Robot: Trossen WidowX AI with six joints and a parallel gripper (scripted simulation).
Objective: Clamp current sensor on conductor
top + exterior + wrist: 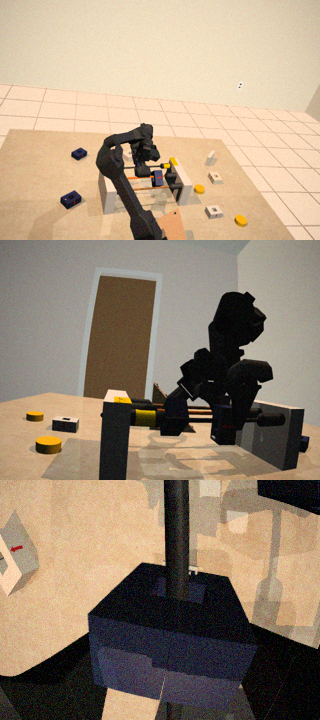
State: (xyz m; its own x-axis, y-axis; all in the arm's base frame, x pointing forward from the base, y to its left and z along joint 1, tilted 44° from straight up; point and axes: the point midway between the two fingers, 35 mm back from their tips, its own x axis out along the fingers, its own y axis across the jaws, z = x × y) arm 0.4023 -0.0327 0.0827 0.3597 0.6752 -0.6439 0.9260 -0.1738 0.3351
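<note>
A dark blue sensor [222,424] [170,635] sits round the black conductor [199,420] [176,530], which passes through its window. Its halves look together in the wrist view, with a thin seam; whether it is latched cannot be told. A red mark shows on its side in the exterior view, too dark to read its direction. My gripper [170,627] is shut on this sensor, one finger on each side. In the top view a finger and the wrist hide most of it. A yellow band [165,165] [145,417] marks this conductor beside a post with a yellow label [173,161] [122,399], lettering unreadable.
Another blue sensor [157,178] is on the middle orange conductor, close to my gripper. Posts [109,196] [115,444] hold the conductor ends. Around stand blue blocks [79,153], white blocks [210,212], yellow discs [199,189] [48,444] and an orange board [172,224].
</note>
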